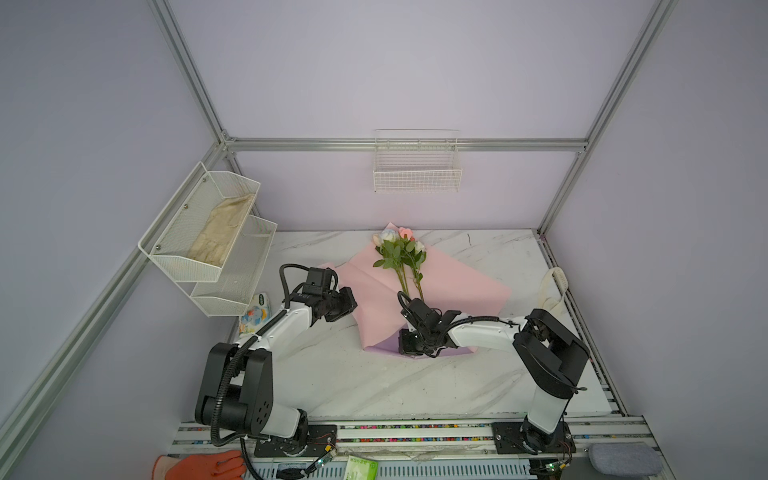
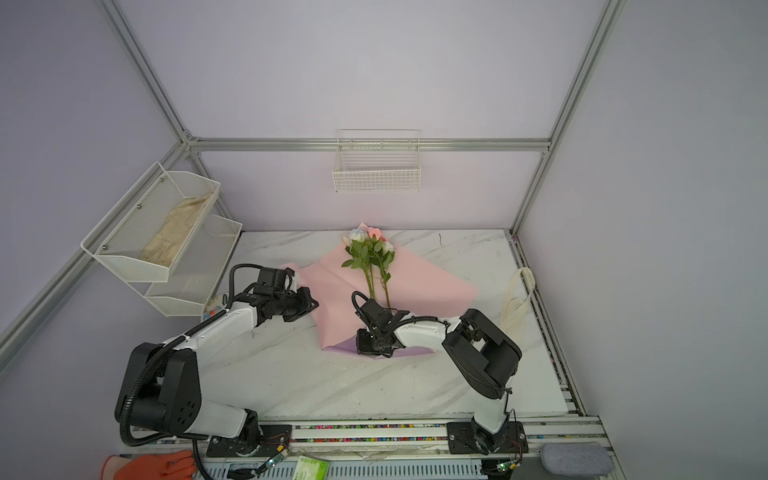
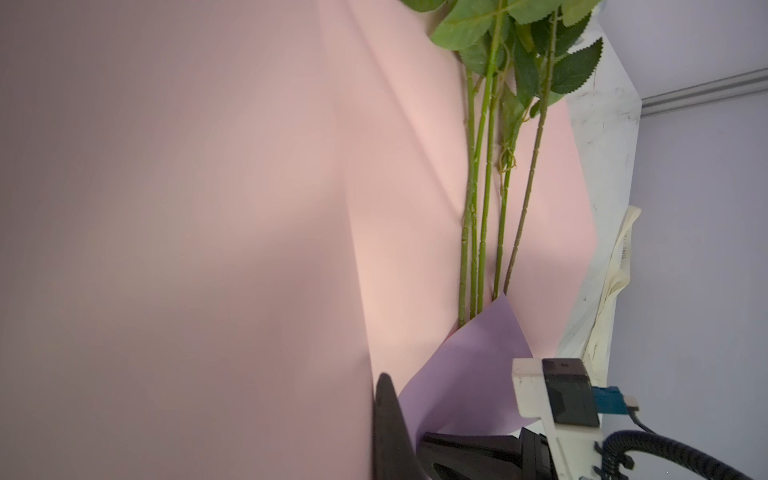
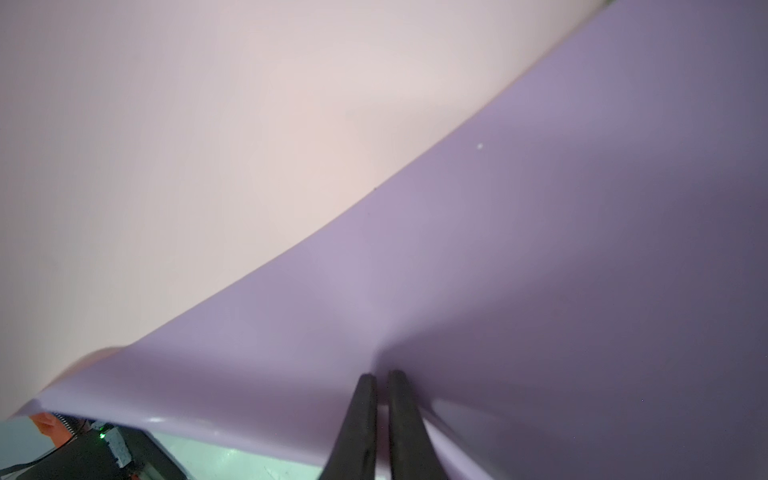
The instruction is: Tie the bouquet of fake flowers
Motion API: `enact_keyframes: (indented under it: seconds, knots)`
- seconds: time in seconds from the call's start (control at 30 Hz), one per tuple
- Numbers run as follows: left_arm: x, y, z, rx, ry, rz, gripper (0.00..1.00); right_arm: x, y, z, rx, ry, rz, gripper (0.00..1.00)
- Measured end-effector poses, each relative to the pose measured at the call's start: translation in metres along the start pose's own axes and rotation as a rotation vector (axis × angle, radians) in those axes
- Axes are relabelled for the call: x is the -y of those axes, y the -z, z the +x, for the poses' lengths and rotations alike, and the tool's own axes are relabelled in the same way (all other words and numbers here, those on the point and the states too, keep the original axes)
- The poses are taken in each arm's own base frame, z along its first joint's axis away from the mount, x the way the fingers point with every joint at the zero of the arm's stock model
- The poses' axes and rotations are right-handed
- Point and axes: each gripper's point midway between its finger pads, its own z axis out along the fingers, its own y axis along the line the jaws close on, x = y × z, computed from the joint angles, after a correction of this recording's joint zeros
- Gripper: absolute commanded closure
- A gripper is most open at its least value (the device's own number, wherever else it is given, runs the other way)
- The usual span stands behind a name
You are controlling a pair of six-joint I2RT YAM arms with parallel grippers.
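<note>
A: claw status?
B: left claw [image 1: 351, 307] clenched on the left edge of the paper [image 1: 457, 286], pink side up. The edge is lifted off the table [image 1: 374, 386] right at the tips. Wrist cam sees mostly blurred pink.
A: sure it's got the sheet?
B: one finger [image 3: 390, 428] shows and the paper edge runs right into it. Other finger is hidden behind the sheet. So gripping it, afaict.
A: right side?
B: right claw [image 4: 382, 376] is pinching the near edge of the same paper, lilac side. Fingers nearly touching, sheet creased at the tips.
A: flowers?
B: flowers [image 1: 401, 257] lie on the pink side, neither claw on them. Stems [image 3: 486, 208] run away from the right claw toward the back wall, heads at the far end. Stem ends sit just beyond my right wrist, tucked under the lilac flap [image 3: 478, 374] that claw holds up. From the left claw they're off to the right, apart, w/ a paper fold between.
A: tied?
B: not yet. Cream ribbon [image 1: 555, 286] lies well right of the right claw, at the table edge.
</note>
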Motion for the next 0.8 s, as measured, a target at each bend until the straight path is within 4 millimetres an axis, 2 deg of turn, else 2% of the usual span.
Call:
enact_keyframes:
  seconds: [0.2,0.43,0.63,0.8]
  knots:
    - [0.045,-0.008,-0.004,-0.034,-0.082,0.038,0.97,0.000,-0.002,0.000,0.004,-0.004,-0.010,0.91]
    - [0.087,-0.032,0.006,-0.114,-0.142,0.083,0.96,-0.002,-0.003,0.000,0.015,-0.009,-0.038,0.90]
    - [0.103,-0.048,0.011,-0.157,-0.163,0.095,0.96,-0.003,-0.002,-0.001,0.026,-0.015,-0.066,0.90]
    - [0.102,-0.057,0.021,-0.195,-0.165,0.085,0.96,0.003,0.005,0.003,0.036,-0.049,-0.087,0.84]
